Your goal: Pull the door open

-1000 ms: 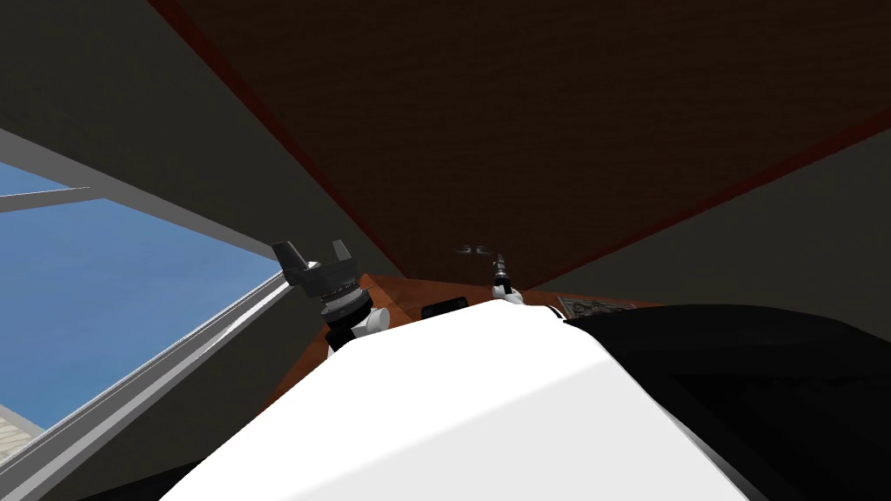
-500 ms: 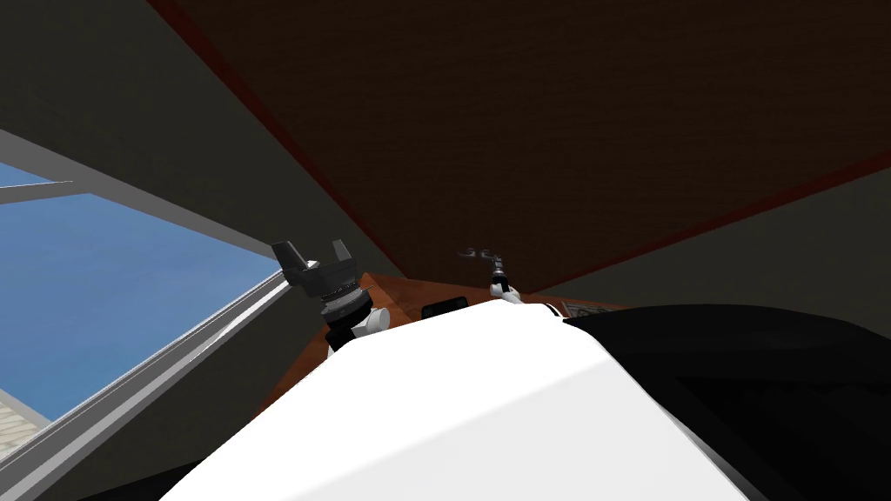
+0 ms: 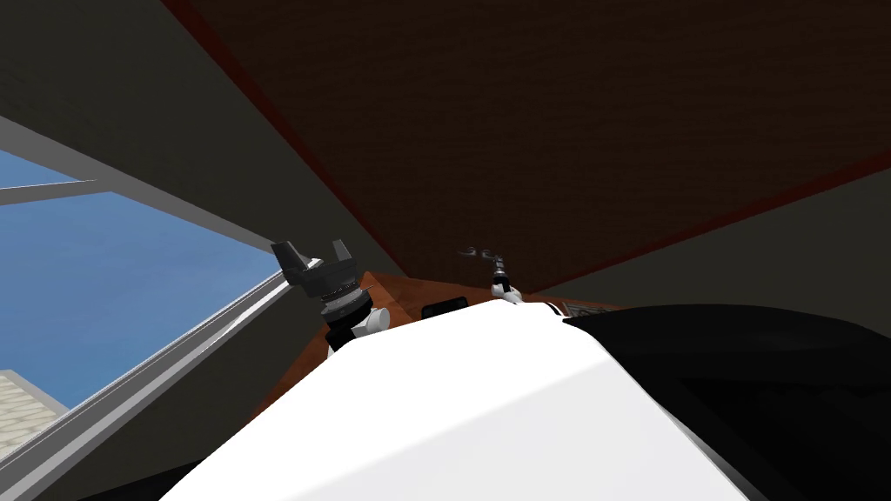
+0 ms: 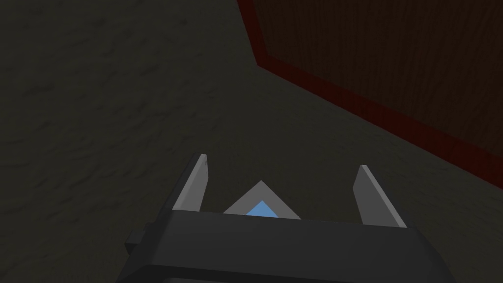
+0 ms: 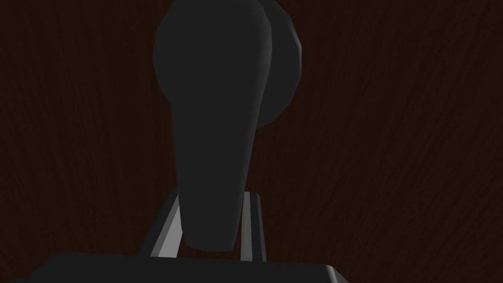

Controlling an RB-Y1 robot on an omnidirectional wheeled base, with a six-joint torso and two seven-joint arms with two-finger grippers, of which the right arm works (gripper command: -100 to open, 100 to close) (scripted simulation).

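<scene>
door handle (image 5: 211,123) gripped by right gripper (image 5: 211,199), left gripper (image 4: 282,162) fingers spread

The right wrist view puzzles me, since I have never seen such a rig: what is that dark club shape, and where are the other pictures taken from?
The machine is a two-armed robot, and each picture comes from one of its cameras. The head view looks down from its head at a dark brown door, with a window to the left. The right wrist view is taken from the right hand. The dark club shape there is the door's handle. The right gripper has its two thin grey fingers pressed against the sides of it, so the robot is holding it. The left wrist view is from the other hand. The left gripper stands open and holds nothing, facing a grey wall beside the door's red frame.
</scene>
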